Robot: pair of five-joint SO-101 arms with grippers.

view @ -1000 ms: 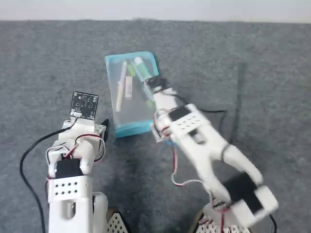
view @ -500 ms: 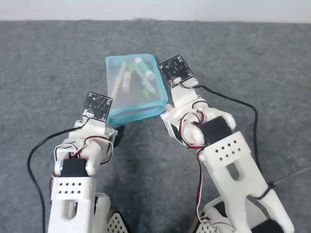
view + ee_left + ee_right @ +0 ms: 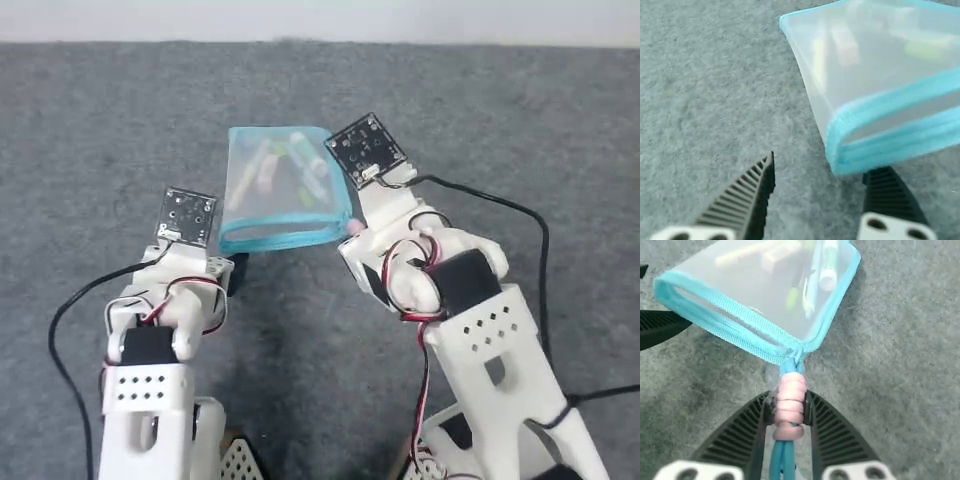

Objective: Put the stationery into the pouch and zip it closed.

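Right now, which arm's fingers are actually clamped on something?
The right gripper: its fingers are shut on the pink zipper pull at one corner of the pouch. The left gripper sits open by the opposite corner, gripping nothing.

Grey felt-like table cover [image 3: 100,120], perhaps pale wall [image 3: 320,20].

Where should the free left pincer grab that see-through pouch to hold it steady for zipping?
At the corner of the pouch's blue zipper edge, opposite the pink pull that the right pincer clamps. Probably come in low from the arm's own side: that thick seam stands up off the table there, and the open left pincer faces it.
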